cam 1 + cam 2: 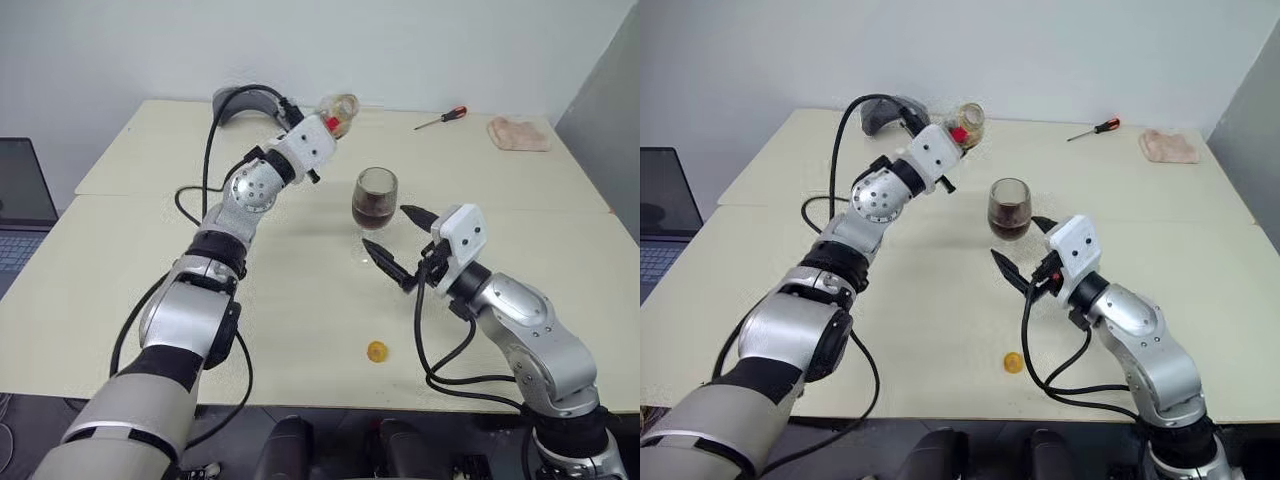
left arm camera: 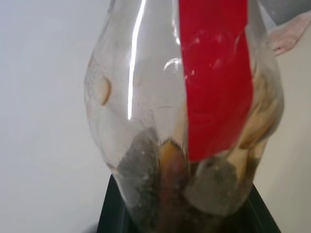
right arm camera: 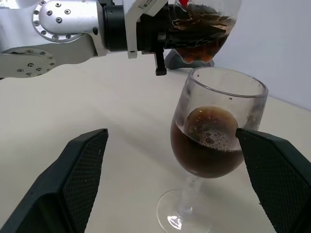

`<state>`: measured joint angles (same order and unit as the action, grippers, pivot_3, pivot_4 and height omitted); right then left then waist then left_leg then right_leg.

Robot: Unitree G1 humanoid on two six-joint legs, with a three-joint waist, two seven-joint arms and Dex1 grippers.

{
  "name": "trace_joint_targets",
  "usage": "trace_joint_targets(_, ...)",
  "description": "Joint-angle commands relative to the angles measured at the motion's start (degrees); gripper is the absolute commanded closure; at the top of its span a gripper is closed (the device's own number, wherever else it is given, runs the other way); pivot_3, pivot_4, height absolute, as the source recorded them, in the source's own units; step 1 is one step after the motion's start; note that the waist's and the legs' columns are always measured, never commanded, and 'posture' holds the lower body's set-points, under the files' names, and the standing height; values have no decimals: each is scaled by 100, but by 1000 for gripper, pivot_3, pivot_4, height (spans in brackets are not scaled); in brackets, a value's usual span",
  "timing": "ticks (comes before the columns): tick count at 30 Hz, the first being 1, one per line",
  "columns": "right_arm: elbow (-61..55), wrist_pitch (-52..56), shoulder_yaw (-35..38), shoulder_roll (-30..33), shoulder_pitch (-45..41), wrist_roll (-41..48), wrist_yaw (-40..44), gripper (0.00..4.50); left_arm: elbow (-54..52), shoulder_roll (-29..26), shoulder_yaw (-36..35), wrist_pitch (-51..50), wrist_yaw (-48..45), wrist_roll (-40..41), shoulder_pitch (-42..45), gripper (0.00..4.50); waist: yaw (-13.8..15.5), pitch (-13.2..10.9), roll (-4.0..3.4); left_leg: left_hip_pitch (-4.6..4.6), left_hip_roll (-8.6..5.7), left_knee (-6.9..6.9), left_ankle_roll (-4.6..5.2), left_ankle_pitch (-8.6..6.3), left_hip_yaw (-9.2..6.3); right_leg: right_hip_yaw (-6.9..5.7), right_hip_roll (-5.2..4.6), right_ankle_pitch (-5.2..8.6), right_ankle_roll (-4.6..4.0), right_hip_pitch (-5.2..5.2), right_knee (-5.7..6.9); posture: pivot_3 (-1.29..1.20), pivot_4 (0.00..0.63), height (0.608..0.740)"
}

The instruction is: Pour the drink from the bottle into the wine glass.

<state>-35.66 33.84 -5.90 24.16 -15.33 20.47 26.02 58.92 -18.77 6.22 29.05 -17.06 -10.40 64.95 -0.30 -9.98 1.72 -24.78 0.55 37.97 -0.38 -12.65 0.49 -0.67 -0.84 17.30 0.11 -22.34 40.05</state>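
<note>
Left gripper (image 1: 335, 125) sits up in the upper middle of the head view, fingers clamped tight on the bottle (image 1: 341, 110), which is raised off the table (image 1: 150, 230) above and to the left of the wine glass (image 1: 375, 205). Close in from the left wrist, the bottle's clear round body is right against the lens, red label strip (image 2: 216, 73) running down it, brown residue and foam clinging low on the inside, black fingers pinching it at the bottom edge. The wine glass stands upright on its foot at the centre of the frame, the drink (image 3: 206, 150) filling roughly the lower half of the bowl, dark brown with a patch of bubbles on top. Now the right gripper (image 1: 397, 245), just right of centre: fingers spread wide, holding nothing, one black finger (image 3: 73, 179) off to one side of the glass and the other (image 3: 277, 174) at the opposite side, close by the bowl. From the right wrist the stem and foot stand between those two fingers, and whether the nearer pad touches the glass I cannot tell. A small yellow cap (image 1: 377, 351) lies alone on the table in the lower middle, well apart from the glass. A screwdriver (image 1: 441, 118) and a pinkish cloth (image 1: 519, 133) rest at the upper right.
</note>
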Motion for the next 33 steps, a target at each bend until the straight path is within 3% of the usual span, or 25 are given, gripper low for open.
trace_joint_targets(1,-474,272,-60,234,70,486,460,0,-853,-12,-431,-540,-209,605,-369,3762,-7,0,0,0,2,0,0,0,-1,0,1,0,0,0,0,0,150,740)
trace_joint_targets(7,-569,633,-147,461,-52,993,867,0,-2375,36,-1029,-1999,13,1249,-1644,3762,-18,2,-1,4,2,1,1,-1,-7,-1,1,0,-1,3,4,0,150,740)
trace_joint_targets(13,-365,662,-247,422,-380,1100,980,0,-2929,25,-1460,-2758,518,1445,-2290,3762,16,4,2,3,0,6,19,-11,-11,-3,0,-1,-1,6,3,0,150,740)
trace_joint_targets(21,51,586,-638,85,-1015,1000,1058,0,-2245,-24,-1938,-2892,580,1808,-2327,3762,17,10,11,3,-1,6,20,-12,-12,-6,-1,-1,-1,7,3,0,150,740)
trace_joint_targets(33,470,491,-727,-24,-1160,725,1037,0,-1002,-255,-1738,-2366,242,1567,-1988,3762,20,14,17,4,-2,4,20,-12,-12,-7,-3,-1,-1,7,3,0,150,740)
